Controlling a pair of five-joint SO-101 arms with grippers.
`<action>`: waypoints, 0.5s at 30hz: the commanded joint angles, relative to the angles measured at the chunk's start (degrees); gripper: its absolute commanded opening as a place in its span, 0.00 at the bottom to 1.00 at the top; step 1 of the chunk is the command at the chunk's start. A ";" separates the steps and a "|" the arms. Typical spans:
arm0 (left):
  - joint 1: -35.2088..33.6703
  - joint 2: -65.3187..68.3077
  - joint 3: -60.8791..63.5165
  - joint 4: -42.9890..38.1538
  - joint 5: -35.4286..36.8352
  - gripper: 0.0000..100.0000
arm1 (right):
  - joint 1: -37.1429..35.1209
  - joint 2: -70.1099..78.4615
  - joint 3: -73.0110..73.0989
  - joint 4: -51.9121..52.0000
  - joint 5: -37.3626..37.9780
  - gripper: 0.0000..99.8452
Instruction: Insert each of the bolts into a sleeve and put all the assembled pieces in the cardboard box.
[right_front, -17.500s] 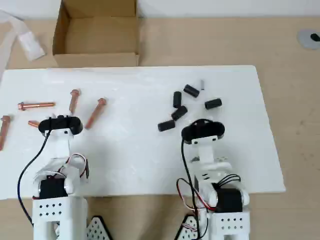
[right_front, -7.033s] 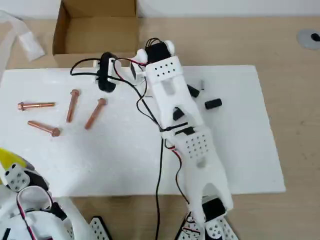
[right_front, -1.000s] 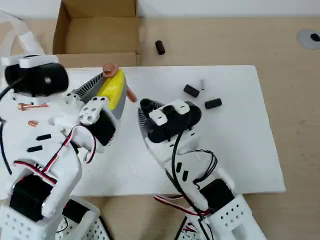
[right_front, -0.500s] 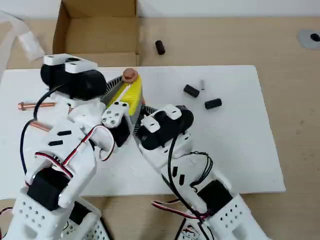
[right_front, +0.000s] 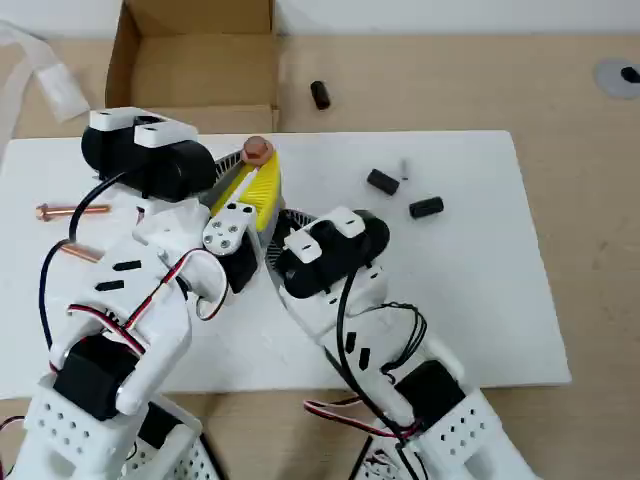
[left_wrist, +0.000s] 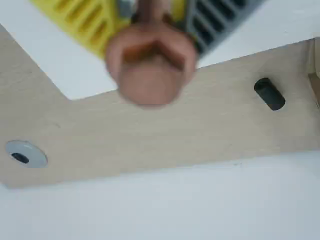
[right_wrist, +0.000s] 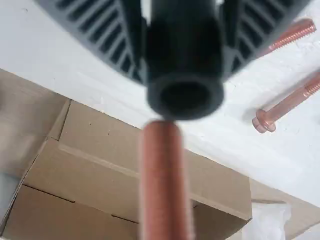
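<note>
My left gripper (right_front: 252, 168), with one yellow and one grey finger, is shut on a copper bolt (right_front: 258, 150) whose hex head (left_wrist: 150, 67) points up and away. My right gripper (right_front: 279, 224) is shut on a black sleeve (right_wrist: 185, 65). The bolt's shaft tip (right_wrist: 164, 175) sits just in front of the sleeve's open bore, nearly in line with it. The cardboard box (right_front: 190, 65) stands open at the back left. Three loose bolts (right_front: 72, 211) (right_front: 76, 250) lie at the left of the white board. Two loose sleeves (right_front: 382, 182) (right_front: 427, 208) lie at its right.
Another black sleeve (right_front: 320, 95) lies on the wooden table behind the white board (right_front: 470, 300), right of the box. A round grommet (right_front: 618, 76) sits at the table's far right. A plastic bag (right_front: 45, 75) lies left of the box.
Over the last second my left arm carried the bolt to the right, up to the right gripper's sleeve. Since half a second ago both arms have barely moved.
</note>
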 joint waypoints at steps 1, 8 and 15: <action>-0.62 0.22 -0.35 1.41 -0.09 0.01 | 0.84 -1.10 -0.40 -1.67 -0.35 0.01; -0.79 0.04 -1.05 3.08 -0.35 0.01 | 0.84 -1.10 -0.40 -1.67 -0.35 0.01; -0.79 0.22 -1.93 4.40 -0.18 0.01 | 0.84 -1.10 -0.40 -1.67 -0.35 0.01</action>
